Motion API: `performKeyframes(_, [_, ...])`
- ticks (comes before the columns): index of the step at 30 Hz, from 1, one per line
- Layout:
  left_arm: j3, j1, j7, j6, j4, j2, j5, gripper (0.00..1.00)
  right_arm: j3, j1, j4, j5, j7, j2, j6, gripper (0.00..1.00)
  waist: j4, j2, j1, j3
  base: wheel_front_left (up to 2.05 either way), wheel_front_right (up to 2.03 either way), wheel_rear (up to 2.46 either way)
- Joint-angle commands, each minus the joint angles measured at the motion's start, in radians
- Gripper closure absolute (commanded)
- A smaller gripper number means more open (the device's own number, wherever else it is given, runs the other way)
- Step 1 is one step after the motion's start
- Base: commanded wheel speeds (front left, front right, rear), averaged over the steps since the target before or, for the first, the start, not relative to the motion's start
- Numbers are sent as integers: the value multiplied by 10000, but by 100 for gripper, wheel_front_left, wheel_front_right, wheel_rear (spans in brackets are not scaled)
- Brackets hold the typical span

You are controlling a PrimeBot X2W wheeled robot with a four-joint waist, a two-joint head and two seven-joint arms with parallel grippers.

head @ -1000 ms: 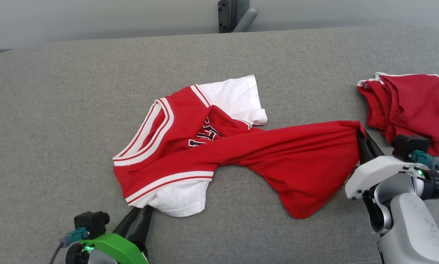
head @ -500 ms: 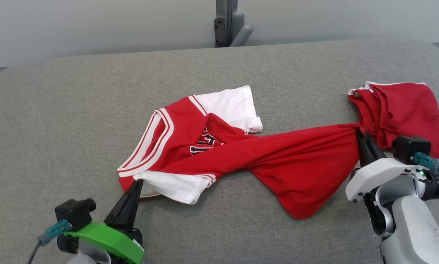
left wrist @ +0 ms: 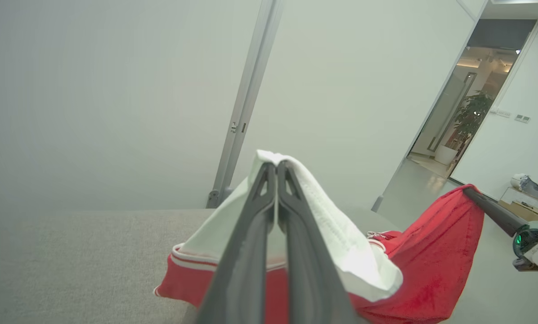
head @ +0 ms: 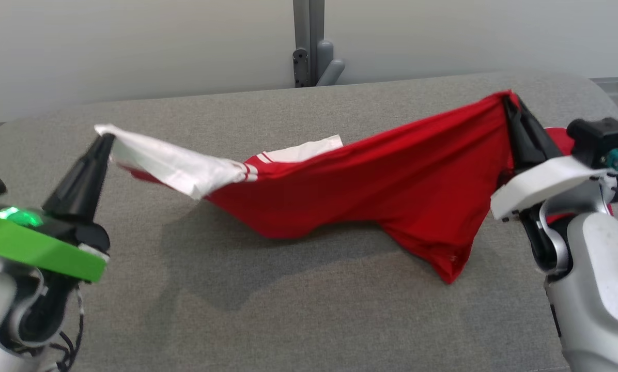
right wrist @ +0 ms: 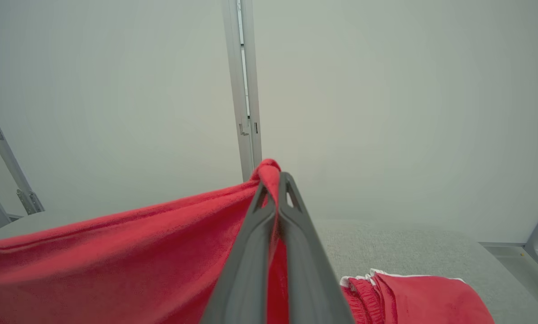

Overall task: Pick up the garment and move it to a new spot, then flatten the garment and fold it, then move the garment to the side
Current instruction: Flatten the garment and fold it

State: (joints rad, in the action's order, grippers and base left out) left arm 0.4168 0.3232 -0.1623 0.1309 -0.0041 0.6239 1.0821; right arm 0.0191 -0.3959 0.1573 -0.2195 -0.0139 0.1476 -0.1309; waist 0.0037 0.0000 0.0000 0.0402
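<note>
Head view: the garment [head: 371, 175], a red jersey with white sleeves and striped trim, is stretched in the air between both arms above the grey fabric-covered table [head: 288, 310]. The left gripper [head: 105, 139] is at the left, its jaws closed on the tip of a white sleeve [head: 169, 165]. The right gripper [head: 510, 101] is at the right and higher, its jaws pinched on a bunched red corner. The middle of the cloth sags, and whether it touches the table cannot be determined; a red point hangs lowest near the right arm. A second red garment [head: 559, 137] shows just behind the right fingers. Left wrist view: the left jaws are pressed together on a fold of white sleeve cloth, which drapes over both fingers, with red body fabric below. The right gripper [left wrist: 467, 190] appears at the far right holding the red corner aloft. Right wrist view: the right jaws are closed on a knot of red fabric at their tips, and the cloth runs off to the left edge. The second red garment [right wrist: 422, 299] lies on the table at lower right, apart from the held cloth.
</note>
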Motion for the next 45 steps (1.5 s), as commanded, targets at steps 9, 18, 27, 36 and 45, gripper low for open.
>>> performKeyframes(9, [-1329, 3186, 1232, -378, -979, 896, 1044, 100, 319, -2572, -1200, -516, -1213, 788, 5, 100, -207, 0, 0, -372, 0, 0, 0])
performKeyframes(18, [-1315, 6224, 2446, -701, -322, 979, 961, 100, 134, -4903, -1523, -1013, -2869, 1075, 5, 100, -244, 0, 0, -315, 0, 0, 0])
performKeyframes(27, [-527, 7627, 3969, -470, 1663, 985, 1063, 100, -254, -6036, 21, -658, -4722, -186, 4, 100, -404, 0, 0, 574, 0, 0, 0])
performKeyframes(36, [763, 10642, 2784, 4, 3316, 1162, -1058, 100, -187, -8748, 1549, 1957, -3695, -918, 7, 100, -310, 0, 0, 3298, 0, 0, 0])
performKeyframes(45, [2146, 12865, -984, -8, 3290, 2443, -1636, 100, 256, -11319, 2256, 3775, -834, -951, 5, 100, -297, 0, 0, 6322, 0, 0, 0])
